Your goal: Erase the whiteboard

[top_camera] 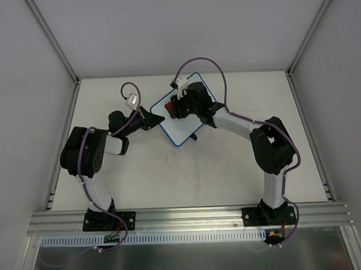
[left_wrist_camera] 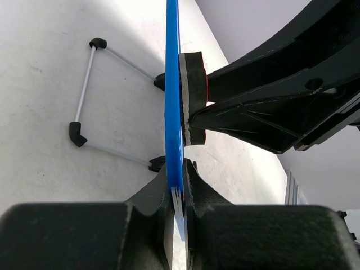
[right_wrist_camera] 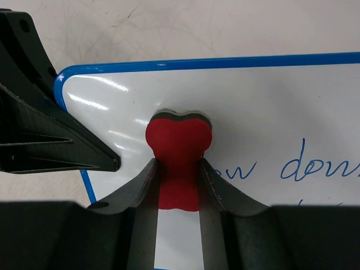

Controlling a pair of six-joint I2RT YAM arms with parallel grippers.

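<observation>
Whiteboard (top_camera: 178,130) sits between our arms, apparently tilted. Left gripper (left_wrist_camera: 179,194) pinches its rim; right gripper (right_wrist_camera: 179,169) clamps the red eraser (right_wrist_camera: 179,140) against it. We should sweep firmly across the blue writing (right_wrist_camera: 320,166).

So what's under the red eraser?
The whiteboard, its white face pressed by the red eraser in the right gripper. Blue writing shows beside it; any ink beneath is covered.
</observation>
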